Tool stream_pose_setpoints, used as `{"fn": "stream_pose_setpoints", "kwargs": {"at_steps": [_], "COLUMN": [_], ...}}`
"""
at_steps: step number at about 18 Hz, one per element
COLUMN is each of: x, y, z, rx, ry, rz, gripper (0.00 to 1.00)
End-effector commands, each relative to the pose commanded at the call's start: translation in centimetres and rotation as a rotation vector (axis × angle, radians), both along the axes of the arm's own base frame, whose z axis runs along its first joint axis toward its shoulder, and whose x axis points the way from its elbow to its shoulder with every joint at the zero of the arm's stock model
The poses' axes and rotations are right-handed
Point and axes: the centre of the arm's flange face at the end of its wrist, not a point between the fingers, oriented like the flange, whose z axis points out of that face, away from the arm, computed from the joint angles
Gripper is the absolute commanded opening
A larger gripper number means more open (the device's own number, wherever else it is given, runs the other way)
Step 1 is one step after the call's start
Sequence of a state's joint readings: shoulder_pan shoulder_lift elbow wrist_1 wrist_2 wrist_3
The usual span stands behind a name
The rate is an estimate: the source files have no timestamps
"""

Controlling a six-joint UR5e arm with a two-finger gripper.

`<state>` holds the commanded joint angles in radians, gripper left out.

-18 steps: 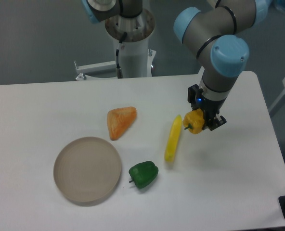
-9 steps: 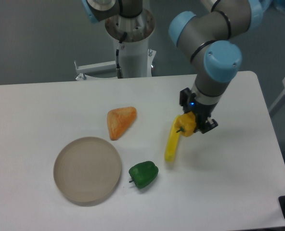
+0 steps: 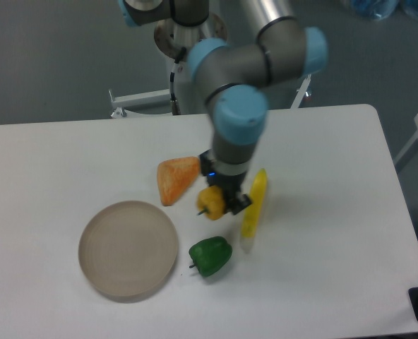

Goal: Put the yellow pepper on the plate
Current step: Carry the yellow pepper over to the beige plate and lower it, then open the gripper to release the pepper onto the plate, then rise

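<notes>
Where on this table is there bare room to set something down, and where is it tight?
The plate is bare. Open table runs along the left, the far edge and the right of the long yellow pod. It is crowded mid-table: the claw holding the yellow pepper hangs between the orange wedge, the pod and the green pepper.

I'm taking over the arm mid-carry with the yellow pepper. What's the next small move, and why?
Probably carry on left and slightly toward the camera, without releasing. The gripper, jaws shut on the yellow pepper, is between the orange wedge and the green pepper, and the plate lies further to the lower left with nothing on it.
</notes>
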<state>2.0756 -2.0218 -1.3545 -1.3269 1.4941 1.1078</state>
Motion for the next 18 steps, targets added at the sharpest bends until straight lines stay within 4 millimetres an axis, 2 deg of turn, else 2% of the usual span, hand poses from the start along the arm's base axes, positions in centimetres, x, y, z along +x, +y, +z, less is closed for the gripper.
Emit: {"fn": "stream_pose_setpoints", "kwargs": {"at_steps": [2, 6, 10, 12, 13, 14, 15, 17, 18], "x": [1.5, 7.6, 10.2, 10.7, 11.3, 11.9, 11.9, 11.9, 12.6], "y": [1.0, 5.5, 7.0, 7.3, 7.5, 7.7, 7.7, 7.9, 7.9], "z": [-0.1, -3.1, -6.3, -6.5, -6.7, -6.7, -6.6, -6.3, -6.2], "rx": [0.018, 0.04, 0.026, 0.038, 0.042, 0.05, 0.058, 0.072, 0.072], "ry": [0.005, 0.007, 0.003, 0.006, 0.009, 0.013, 0.023, 0.055, 0.067], "rz": [-0.003, 0.002, -0.013, -0.004, -0.008, -0.014, -0.011, 0.008, -0.003], "gripper": [0.23, 0.24, 0.32, 0.39, 0.49, 0.69, 1.0, 1.0, 1.0]}}
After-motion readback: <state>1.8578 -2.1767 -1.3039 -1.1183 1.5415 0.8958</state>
